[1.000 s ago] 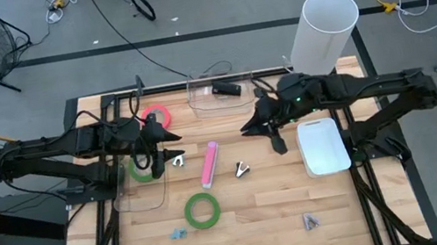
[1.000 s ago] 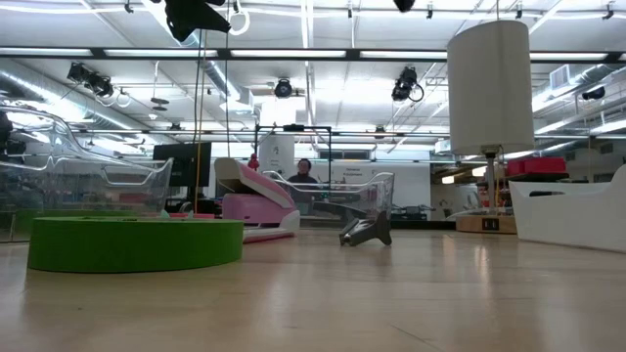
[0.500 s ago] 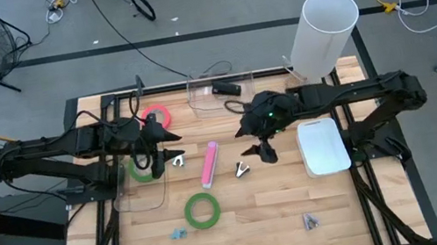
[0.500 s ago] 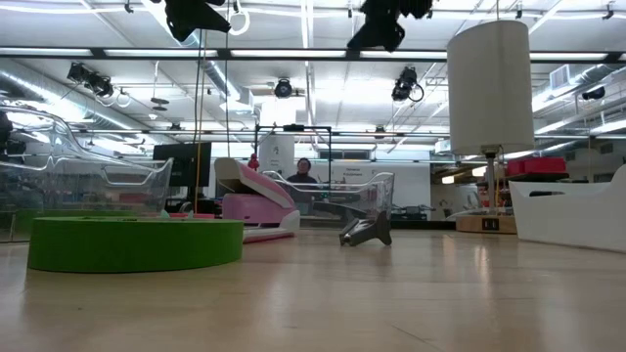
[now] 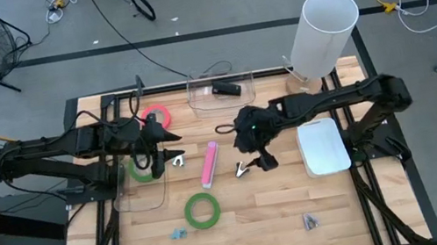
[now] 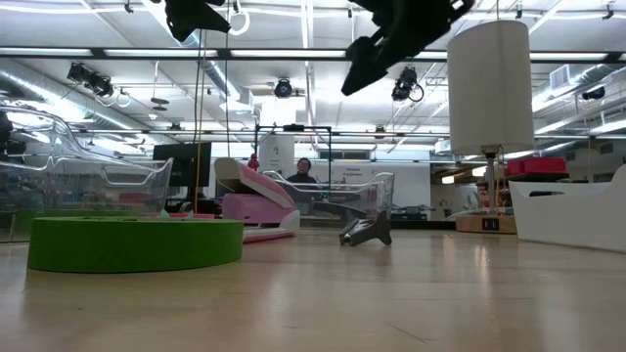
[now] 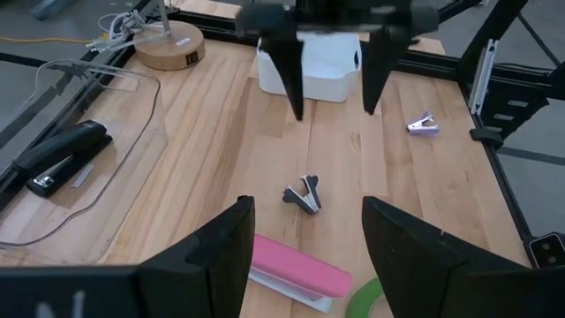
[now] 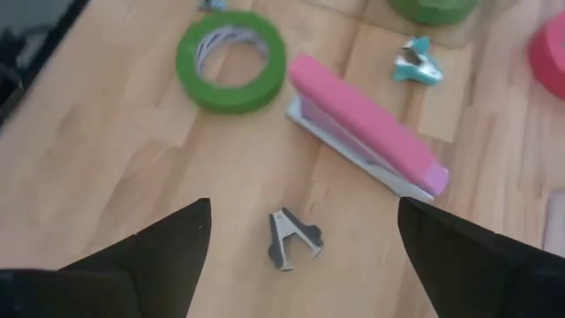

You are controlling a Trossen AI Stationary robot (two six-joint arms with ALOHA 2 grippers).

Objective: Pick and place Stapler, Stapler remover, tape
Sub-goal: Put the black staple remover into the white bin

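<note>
Right gripper [image 8: 296, 256] fingers wide, hovering directly over the dark staple remover [image 8: 291, 238], which sits centred between them. Left gripper [image 7: 305, 234], only part open, is farther off.

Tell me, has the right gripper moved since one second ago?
Yes. The right gripper moved away from the white bin, toward the dark staple remover.

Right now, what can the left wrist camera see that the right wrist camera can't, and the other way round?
Only the left wrist view shows the black stapler in a clear plastic tray, the white plastic bin, a small purple staple remover and the open right gripper. Only the right wrist view shows the whole green tape ring, a teal staple remover and the pink-red tape's edge. Both share the pink stapler and the dark metal staple remover.
</note>
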